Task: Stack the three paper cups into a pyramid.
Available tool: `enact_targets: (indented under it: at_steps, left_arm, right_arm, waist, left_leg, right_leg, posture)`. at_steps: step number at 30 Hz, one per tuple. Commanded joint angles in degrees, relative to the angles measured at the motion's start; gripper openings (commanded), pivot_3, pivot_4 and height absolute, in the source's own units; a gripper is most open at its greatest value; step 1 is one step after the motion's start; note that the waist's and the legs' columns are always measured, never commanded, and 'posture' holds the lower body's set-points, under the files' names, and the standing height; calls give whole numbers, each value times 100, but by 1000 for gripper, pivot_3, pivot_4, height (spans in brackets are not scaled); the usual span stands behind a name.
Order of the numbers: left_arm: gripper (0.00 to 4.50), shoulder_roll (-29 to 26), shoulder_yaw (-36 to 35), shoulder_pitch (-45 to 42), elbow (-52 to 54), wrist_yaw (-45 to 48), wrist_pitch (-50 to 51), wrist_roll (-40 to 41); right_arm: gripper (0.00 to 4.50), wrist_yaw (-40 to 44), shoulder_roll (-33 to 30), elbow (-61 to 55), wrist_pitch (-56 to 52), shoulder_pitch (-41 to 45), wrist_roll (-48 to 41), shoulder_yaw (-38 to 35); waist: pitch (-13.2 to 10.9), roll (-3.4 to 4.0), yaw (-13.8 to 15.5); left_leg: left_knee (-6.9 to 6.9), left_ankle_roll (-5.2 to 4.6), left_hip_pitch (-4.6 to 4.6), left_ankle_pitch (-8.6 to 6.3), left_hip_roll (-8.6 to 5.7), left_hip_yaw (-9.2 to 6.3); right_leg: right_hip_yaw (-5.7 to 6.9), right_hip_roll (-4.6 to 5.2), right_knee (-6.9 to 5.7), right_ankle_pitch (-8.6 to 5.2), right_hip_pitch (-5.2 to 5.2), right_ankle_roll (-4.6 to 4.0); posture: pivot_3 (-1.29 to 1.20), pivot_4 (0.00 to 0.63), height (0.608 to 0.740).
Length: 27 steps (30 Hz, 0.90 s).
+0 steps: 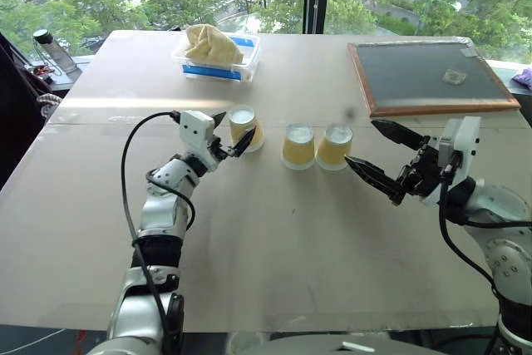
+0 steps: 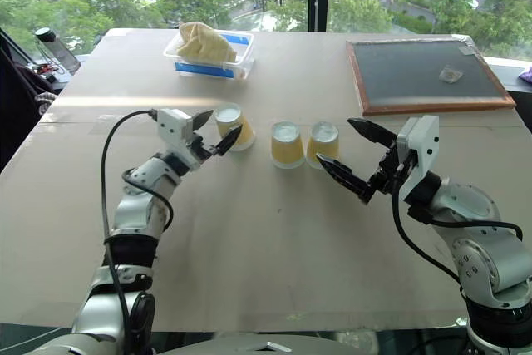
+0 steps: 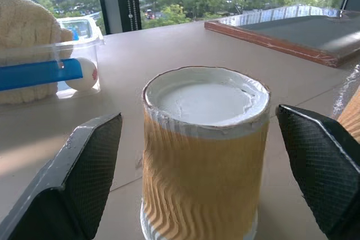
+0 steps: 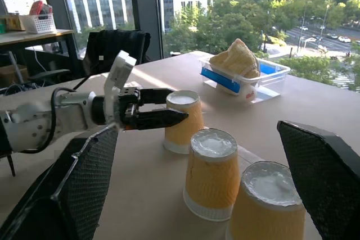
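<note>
Nearest us, the right gripper (image 1: 378,154) hangs with black fingers spread wide, empty, just at three o'clock of two upside-down yellow-tan paper cups (image 1: 298,146) standing side by side on the pale worktop (image 1: 274,247). At nine o'clock, the third upside-down cup (image 1: 245,128) sits between the left gripper's (image 1: 230,132) released fingers, ungrasped.

Both arms reach forward, left pincer (image 1: 229,133) and right pincer (image 1: 366,146) spread wide, pointing inward.

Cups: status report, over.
Left gripper open, fingers straddling lone cup. Right gripper open, beside cup pair. No stack yet. Nothing blocking.
</note>
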<state>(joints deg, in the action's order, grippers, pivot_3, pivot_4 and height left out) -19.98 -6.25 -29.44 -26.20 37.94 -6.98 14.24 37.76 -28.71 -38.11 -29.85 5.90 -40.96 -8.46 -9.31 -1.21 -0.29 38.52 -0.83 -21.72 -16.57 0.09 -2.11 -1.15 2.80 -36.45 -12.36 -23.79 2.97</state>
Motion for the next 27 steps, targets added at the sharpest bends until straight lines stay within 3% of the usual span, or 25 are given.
enact_targets:
  at_steps: [1,4,7,10,15,19,22,27]
  left_arm:
    - [4500,80,-26,-432,-639,39,-550,-113]
    - [4500,85,-20,-597,-936,152,-734,-149]
    - [3800,71,-20,-670,-1117,183,-850,-188]
    - [2540,34,-32,-667,-1145,199,-917,-215]
    - [2503,2,-100,-730,-704,342,-676,25]
    - [2503,-27,-35,-1033,153,694,145,472]
    - [2503,-80,239,-1465,900,1454,1177,1039]
    - [2503,-97,540,-1987,1200,2070,2174,1377]
  right_arm:
    - [4476,-20,3,-306,143,-37,-155,0]
    - [4476,-29,-49,-301,155,-61,-161,-16]
    - [4500,-27,-132,-286,159,-89,-100,-41]
    - [4500,-87,-166,-290,163,-99,-82,-53]
    - [4500,-174,-209,-278,175,-79,-59,-79]
    - [4500,-189,-269,-249,193,-160,-183,-302]
    - [4500,-31,-219,-176,458,-586,-162,-548]
    - [4500,61,-114,-113,874,-1146,18,-691]
  waist:
    - [0,0,-20]
    - [0,0,-45]
    - [0,0,-38]
    - [0,-1,-34]
    - [0,-1,-35]
    - [-1,-3,-10]
    - [-2,-5,48]
    - [-1,-3,34]
  left_leg:
    - [1,0,0,0,0,2]
    - [3,0,1,0,0,3]
    - [2,0,1,0,1,1]
    - [2,0,0,0,0,1]
    - [3,0,0,0,0,0]
    - [6,0,-5,0,1,-5]
    - [17,0,-17,0,0,-15]
    - [20,0,-5,0,-2,-1]
  right_leg:
    - [-1,0,-1,0,0,0]
    - [-3,0,-1,0,0,1]
    - [-1,0,-2,0,0,1]
    - [-1,1,-2,0,0,1]
    - [-1,1,-4,0,0,1]
    - [2,1,-4,0,-1,1]
    - [13,1,-3,0,0,1]
    - [1,0,-2,-1,8,3]
  posture:
    - [0,150,740]
    - [0,150,740]
    - [0,150,740]
    - [0,150,740]
    - [0,150,740]
    - [0,150,740]
    - [0,150,740]
    - [0,150,740]
